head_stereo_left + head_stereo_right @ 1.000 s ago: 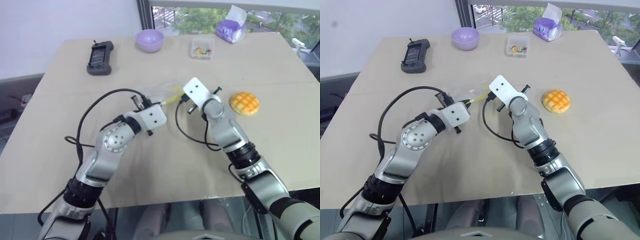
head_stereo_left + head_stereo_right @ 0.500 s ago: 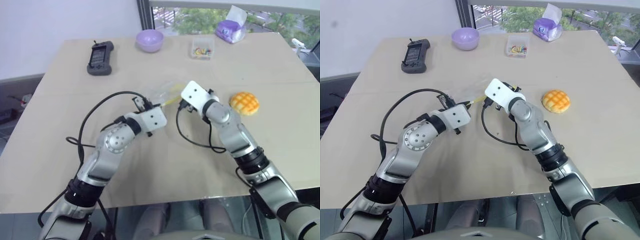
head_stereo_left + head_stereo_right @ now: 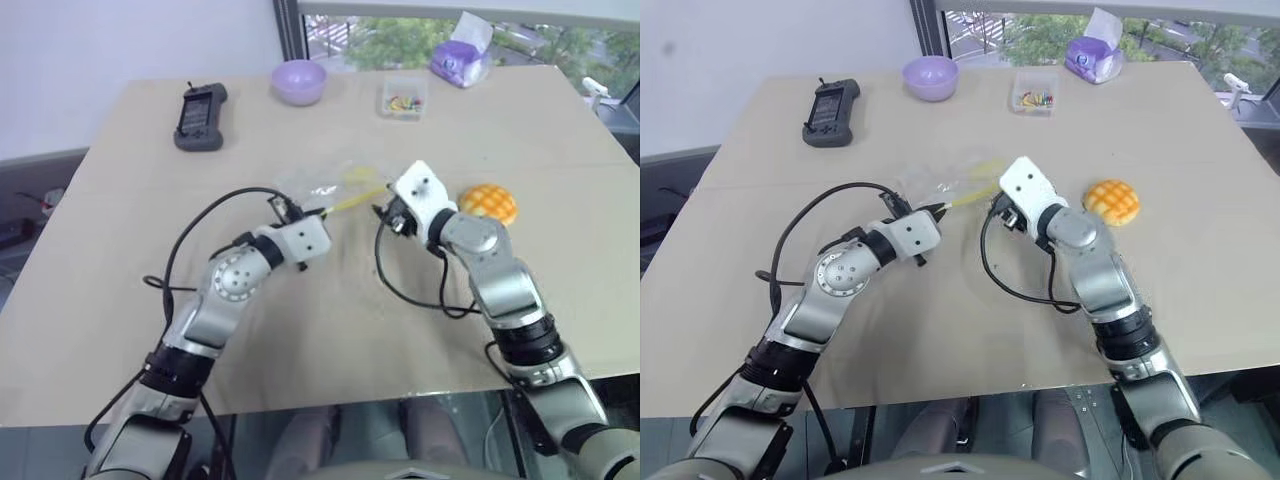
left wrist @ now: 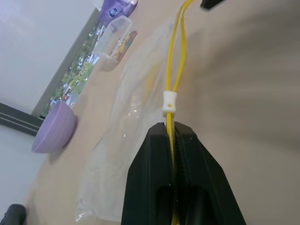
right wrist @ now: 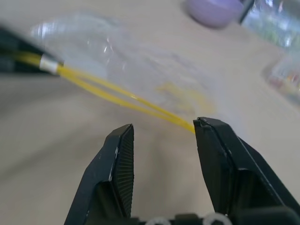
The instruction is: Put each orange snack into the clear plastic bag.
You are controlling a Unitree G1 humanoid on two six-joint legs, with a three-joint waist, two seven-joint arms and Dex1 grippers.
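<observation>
1. The left pincer (image 4: 171, 140) is squeezed tight on the yellow strip (image 4: 176, 56) of the clear plastic bag (image 3: 325, 185). It sits near the middle of the desk (image 3: 120, 300).
2. A small white slider (image 4: 169, 103) sits on the yellow strip just past the tips of the left pincer.
3. The right pincer (image 5: 161, 133) is near the middle of the desk too, a bit toward the right edge. Its two black fingers (image 5: 119, 164) are apart and hold nothing. The far end of the yellow strip touches the tip of one finger.
4. The clear plastic bag lies flat on the desk just past the two pincers, toward the far edge. It is crinkly and see-through. The yellow strip runs along its near side, between the two pincers.
5. The orange snack (image 3: 489, 203) lies on the desk just beside the right arm, on the side of the right edge. It is not in the bag. It is round, with a grid on top.
6. A black remote (image 3: 200, 115) lies near the far left corner.
7. A purple bowl (image 3: 299, 80) stands by the far edge, left of the middle.
8. A small clear box (image 3: 404, 97) with bright bits in it sits by the far edge, right of the bowl.
9. A purple tissue pack (image 3: 461, 55) lies at the far edge, right of the box.
</observation>
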